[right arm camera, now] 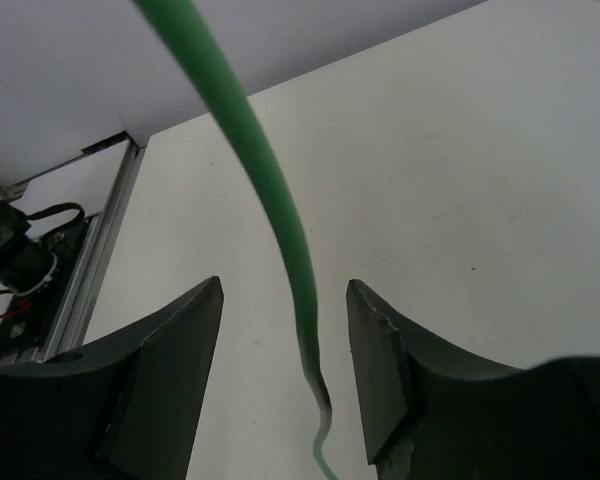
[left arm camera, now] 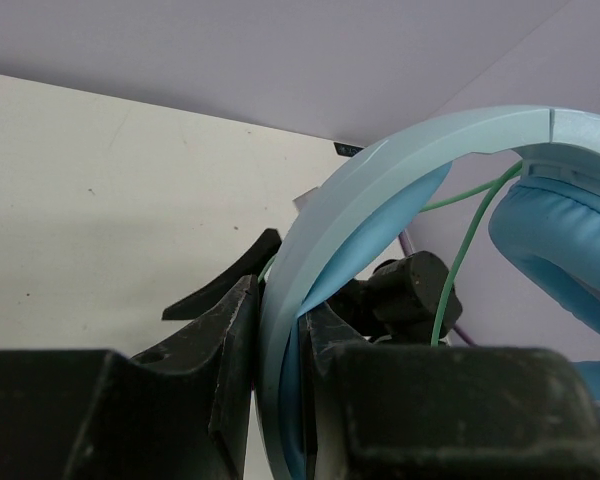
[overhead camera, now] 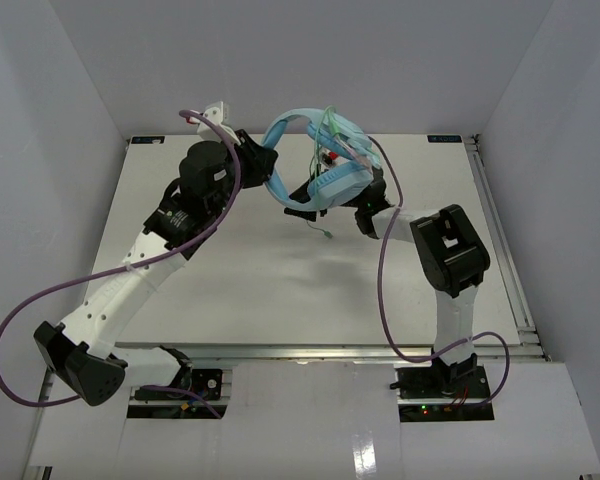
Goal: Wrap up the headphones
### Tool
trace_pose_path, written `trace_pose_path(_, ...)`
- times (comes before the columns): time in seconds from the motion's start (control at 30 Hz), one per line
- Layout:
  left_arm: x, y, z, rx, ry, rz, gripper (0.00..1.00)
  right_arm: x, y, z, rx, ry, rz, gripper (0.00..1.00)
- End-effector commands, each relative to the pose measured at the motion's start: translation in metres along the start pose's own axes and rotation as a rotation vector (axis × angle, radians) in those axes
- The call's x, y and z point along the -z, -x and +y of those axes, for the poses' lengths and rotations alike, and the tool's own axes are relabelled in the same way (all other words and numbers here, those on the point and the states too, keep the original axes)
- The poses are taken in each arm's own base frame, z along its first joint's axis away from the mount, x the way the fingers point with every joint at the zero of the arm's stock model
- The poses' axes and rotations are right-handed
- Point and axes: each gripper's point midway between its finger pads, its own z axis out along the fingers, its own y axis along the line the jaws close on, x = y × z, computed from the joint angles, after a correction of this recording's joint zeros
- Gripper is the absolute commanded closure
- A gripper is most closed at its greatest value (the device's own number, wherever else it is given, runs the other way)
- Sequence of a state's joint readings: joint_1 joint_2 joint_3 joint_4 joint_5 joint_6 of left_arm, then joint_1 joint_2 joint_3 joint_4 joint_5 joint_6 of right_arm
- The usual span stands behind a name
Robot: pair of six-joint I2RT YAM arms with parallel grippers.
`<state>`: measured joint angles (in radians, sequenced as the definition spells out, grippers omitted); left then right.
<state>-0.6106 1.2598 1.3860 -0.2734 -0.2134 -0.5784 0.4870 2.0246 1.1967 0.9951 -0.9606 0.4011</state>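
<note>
From above, the headphones hang upper centre over the desk; we cannot make out how the cord is looped. Left wrist: our left hand is clamped on the stiff headband, a sound hold. Right wrist: our right hand gapes around the thin, limp cord, pinching nothing; we judge the cord may slip.

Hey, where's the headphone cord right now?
In the right wrist view the cord hangs inside the open right hand; overhead, it dangles from the lifted headphones.
</note>
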Motion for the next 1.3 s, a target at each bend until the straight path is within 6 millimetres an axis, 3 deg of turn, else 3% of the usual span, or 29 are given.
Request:
trace_pose_path(0.0, 0.027, 0.067, -0.039, 0.095, -0.118, -0.167, 1.0, -0.016, -0.013, 0.037, 0.009, 0.166, 0.044, 0.56)
trace_pose_path(0.27, 0.023, 0.086, -0.04, 0.076, -0.099, -0.224, 1.0, 0.004, -0.041, 0.086, -0.057, 0.252, 0.065, 0.76)
trace_pose_path(0.43, 0.017, 0.089, -0.04, 0.069, -0.086, -0.241, 1.0, 0.022, -0.043, 0.115, -0.037, 0.276, 0.063, 0.82)
trace_pose_path(0.7, 0.018, 0.1, -0.035, 0.067, -0.055, -0.287, 1.0, 0.04, -0.039, 0.143, -0.025, 0.272, 0.062, 0.88)
trace_pose_path(0.87, 0.021, 0.104, -0.032, 0.067, -0.041, -0.312, 1.0, 0.045, -0.048, 0.143, -0.073, 0.215, 0.105, 0.92)
trace_pose_path(1.1, 0.034, 0.112, -0.027, 0.114, -0.041, -0.37, 1.0, 0.05, -0.063, 0.126, -0.145, 0.109, 0.199, 0.92)
trace_pose_path(1.27, 0.051, 0.121, -0.032, 0.149, -0.078, -0.394, 1.0, 0.055, -0.054, 0.115, -0.175, 0.076, 0.173, 0.85)
